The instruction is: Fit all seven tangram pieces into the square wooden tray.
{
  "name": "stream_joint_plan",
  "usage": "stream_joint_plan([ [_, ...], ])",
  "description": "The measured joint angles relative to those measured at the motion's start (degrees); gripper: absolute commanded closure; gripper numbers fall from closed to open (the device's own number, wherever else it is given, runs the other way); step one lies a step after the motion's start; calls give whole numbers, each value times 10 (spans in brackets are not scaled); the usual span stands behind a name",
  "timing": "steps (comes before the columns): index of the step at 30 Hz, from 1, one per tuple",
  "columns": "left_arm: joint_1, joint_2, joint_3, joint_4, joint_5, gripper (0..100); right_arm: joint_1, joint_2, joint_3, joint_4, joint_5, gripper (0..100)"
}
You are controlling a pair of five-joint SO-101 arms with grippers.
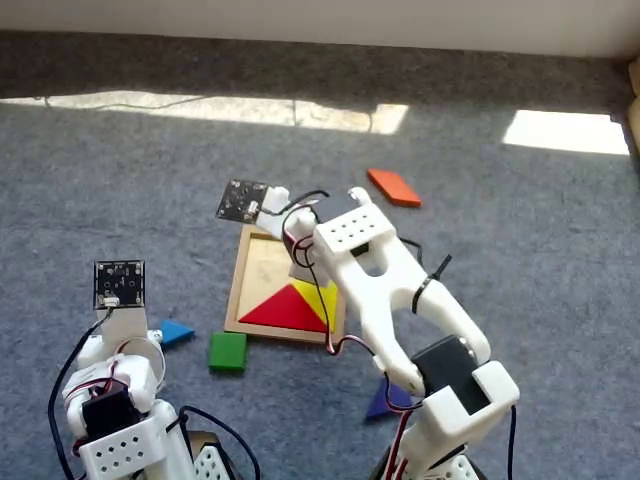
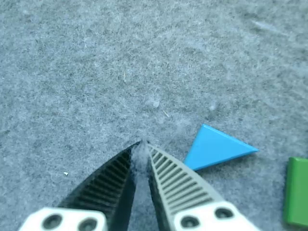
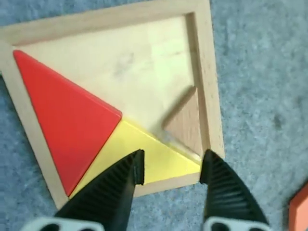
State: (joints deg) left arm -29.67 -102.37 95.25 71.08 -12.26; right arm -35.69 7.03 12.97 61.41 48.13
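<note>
The square wooden tray [image 1: 240,290] lies mid-carpet; its rim [image 3: 207,72] also appears in the right wrist view. Inside it, a red triangle [image 3: 72,125] and a yellow triangle [image 3: 154,163] lie flat, edge to edge. My right gripper [image 3: 173,161] hovers open above the yellow triangle's corner by the tray rim, gripping nothing. My left gripper [image 2: 142,144] is shut and empty, its tips low over bare carpet beside a light blue triangle [image 2: 214,148]. A green square [image 1: 228,352] lies next to the tray, and an orange parallelogram [image 1: 393,187] lies beyond it.
A dark blue triangle [image 1: 390,400] lies partly under the right arm's base. The right arm [image 1: 370,270] covers part of the tray from above. Sunlit patches cross the far carpet, with a wall edge behind. Open carpet surrounds the tray on the far and right sides.
</note>
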Motion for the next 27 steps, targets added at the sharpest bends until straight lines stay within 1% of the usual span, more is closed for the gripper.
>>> stream_joint_plan([
  [1,0,0,0,0,0,993,0,0,0,0,-12,998],
  [3,0,0,0,0,0,993,0,0,0,0,-48,982],
  [7,0,0,0,0,0,993,0,0,0,-8,-137,984],
  [10,0,0,0,0,0,993,0,0,0,-69,-201,984],
  [13,0,0,0,0,0,993,0,0,24,-134,-245,984],
  [16,0,0,0,0,0,993,0,34,46,-164,-256,984],
  [20,0,0,0,0,0,993,4,66,44,-174,-258,984],
  [27,0,0,0,0,0,993,41,69,37,-145,-258,984],
])
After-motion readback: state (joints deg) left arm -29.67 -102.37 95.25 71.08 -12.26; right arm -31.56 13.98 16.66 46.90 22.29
